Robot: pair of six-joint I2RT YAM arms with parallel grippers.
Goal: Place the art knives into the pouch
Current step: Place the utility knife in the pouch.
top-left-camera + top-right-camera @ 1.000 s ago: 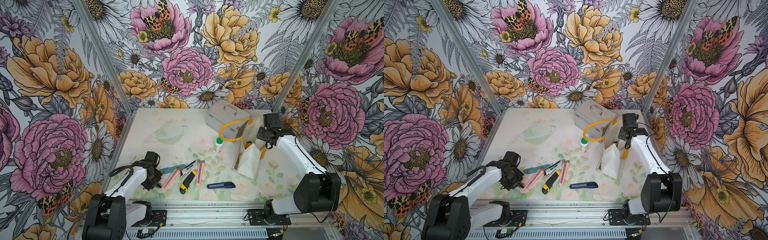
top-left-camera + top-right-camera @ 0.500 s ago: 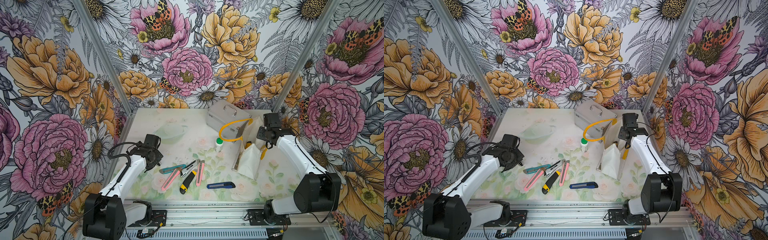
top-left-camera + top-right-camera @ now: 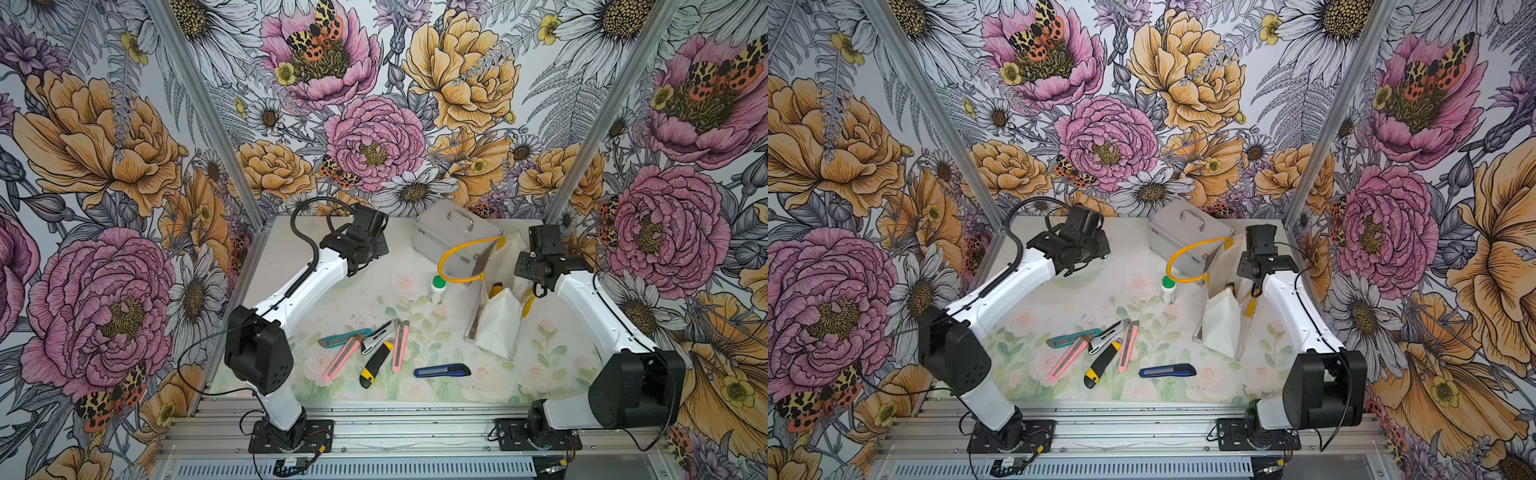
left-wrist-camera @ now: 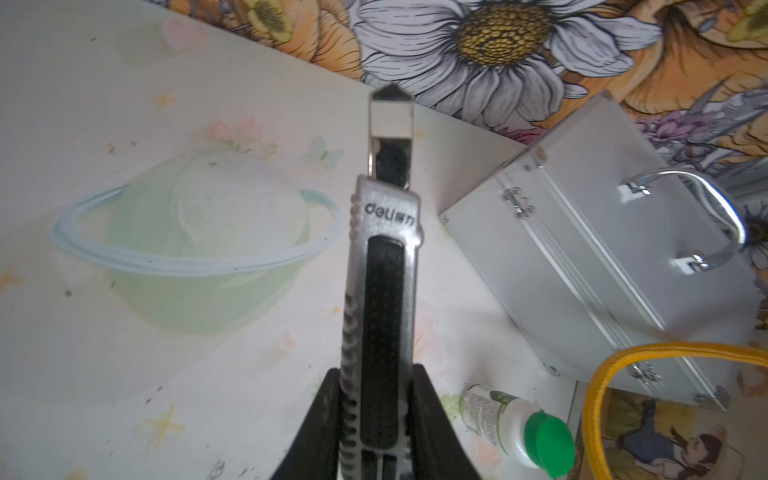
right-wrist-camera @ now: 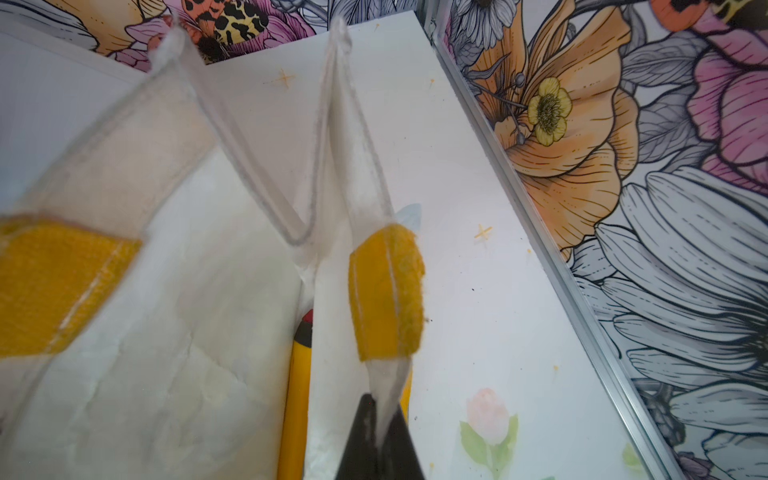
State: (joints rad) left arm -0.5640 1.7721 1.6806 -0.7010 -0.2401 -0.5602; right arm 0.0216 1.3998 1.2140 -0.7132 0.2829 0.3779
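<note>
My left gripper is shut on a silver and black art knife, which sticks out ahead of the jaws above the table. In both top views this gripper hovers over the back left of the table, well left of the pouch. The white pouch stands at the right with one yellow loop handle raised. My right gripper is shut on the pouch's rim beside a yellow handle patch. A yellow knife lies inside the pouch.
A silver metal case stands at the back, just behind the pouch. A white bottle with a green cap stands left of the pouch. A green ringed planet is printed on the table under my left arm. Several knives lie at the front.
My left arm has risen and swung from the front left, beside the knife pile, toward the back middle, carrying the art knife. The right arm and the pouch have stayed still.
</note>
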